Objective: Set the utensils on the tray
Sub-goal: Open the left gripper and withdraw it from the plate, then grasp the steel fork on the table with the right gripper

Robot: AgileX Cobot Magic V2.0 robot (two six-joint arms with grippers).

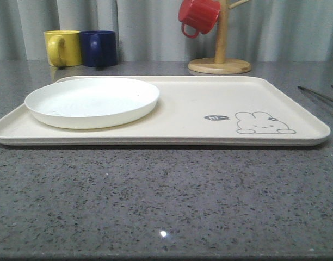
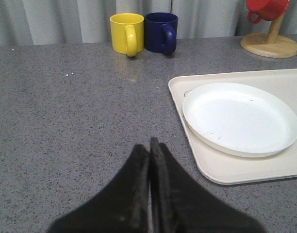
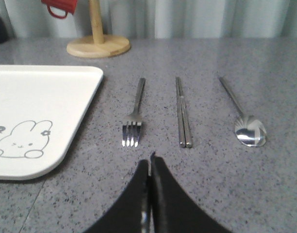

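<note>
A cream tray [image 1: 210, 98] with a rabbit print lies across the table, and a round white plate [image 1: 93, 101] rests on its left part. Right of the tray [image 3: 41, 97], on the bare counter, lie a silver fork [image 3: 134, 114], a pair of metal chopsticks [image 3: 182, 111] and a spoon [image 3: 245, 124], side by side. My right gripper [image 3: 150, 162] is shut and empty, just short of the fork's tines. My left gripper [image 2: 149, 145] is shut and empty over the counter, left of the tray [image 2: 226, 170] and plate [image 2: 240, 116].
A yellow mug [image 1: 63, 48] and a dark blue mug [image 1: 98, 48] stand behind the tray at the back left. A wooden mug tree [image 1: 220, 54] holding a red mug [image 1: 198, 16] stands at the back right. Grey speckled counter [image 1: 166, 201] stretches in front.
</note>
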